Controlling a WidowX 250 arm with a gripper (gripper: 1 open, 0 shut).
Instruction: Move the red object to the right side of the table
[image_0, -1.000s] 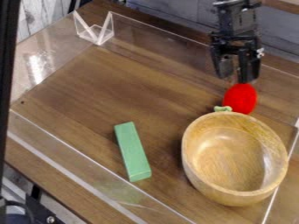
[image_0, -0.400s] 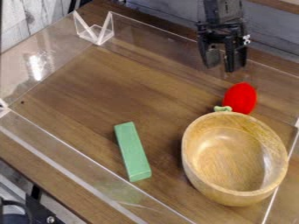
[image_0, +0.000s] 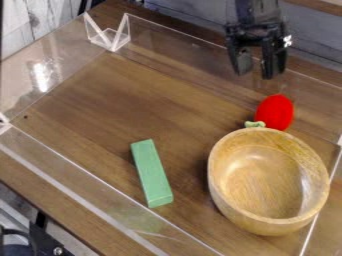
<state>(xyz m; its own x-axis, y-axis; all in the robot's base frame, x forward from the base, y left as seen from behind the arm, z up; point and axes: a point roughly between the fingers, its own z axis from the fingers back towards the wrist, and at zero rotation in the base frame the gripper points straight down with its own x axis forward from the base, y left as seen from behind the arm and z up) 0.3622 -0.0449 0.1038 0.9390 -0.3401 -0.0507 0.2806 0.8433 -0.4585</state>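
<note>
- Your black two-fingered gripper (image_0: 257, 60) hangs wide open and empty above the small round red object (image_0: 275, 110), near the dark wood-grain table's (image_0: 94, 110) right edge.
- A nudge could roll it (it touches the round wooden bowl (image_0: 267, 180)).

My gripper (image_0: 258, 68) sits in the upper right of the frame — mostly black, matte, with a small bright part on its right side. Two dark fingers (image_0: 277, 66) hang from a blocky, squarish body, each one a narrow bar ending in a blunt tip. Above the body a slimmer black wrist section runs up and out past the top edge of the frame. The picture is coarse — any screws, cables or lettering on me are too small and blurred to tell.
</note>
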